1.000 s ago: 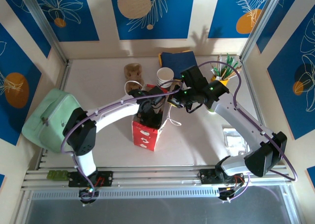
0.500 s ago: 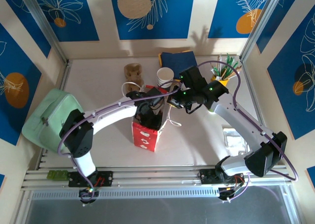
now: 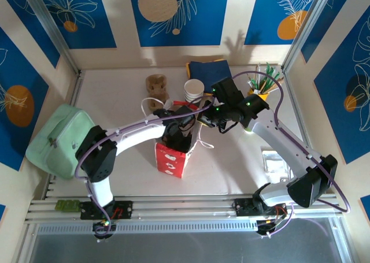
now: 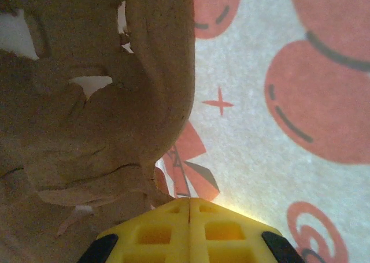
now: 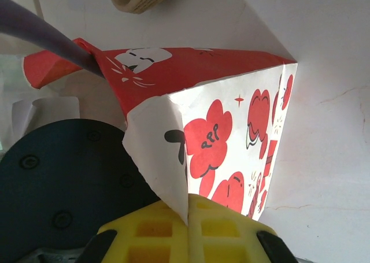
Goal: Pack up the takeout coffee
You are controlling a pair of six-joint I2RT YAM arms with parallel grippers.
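A red-and-white paper bag (image 3: 171, 156) stands upright at mid-table. My right gripper (image 5: 188, 208) is shut on the white edge of the bag's rim (image 5: 159, 159) and holds its mouth apart; in the top view it sits at the bag's far right corner (image 3: 201, 117). My left gripper (image 4: 189, 200) is down inside the bag. Its yellow fingers are shut together, with nothing between them. A brown pulp carrier (image 4: 98, 113) lies against them on the left, and the bag's printed inner wall (image 4: 277, 101) is on the right. The takeout coffee is hidden. I cannot identify a lime-green sliver (image 3: 248, 130) under my right forearm.
Behind the bag stand a stack of white-rimmed cups (image 3: 193, 89), a blue cloth (image 3: 208, 69) and a yellow cup of green sticks (image 3: 261, 84). A brown pulp piece (image 3: 156, 84) lies at the back left. A mint-green pouch (image 3: 58, 139) fills the left edge, and a foil packet (image 3: 276, 162) lies on the right.
My left forearm has swung slightly nearer and to the right. Its wrist stays down in the bag. The right arm and the bag have not moved.
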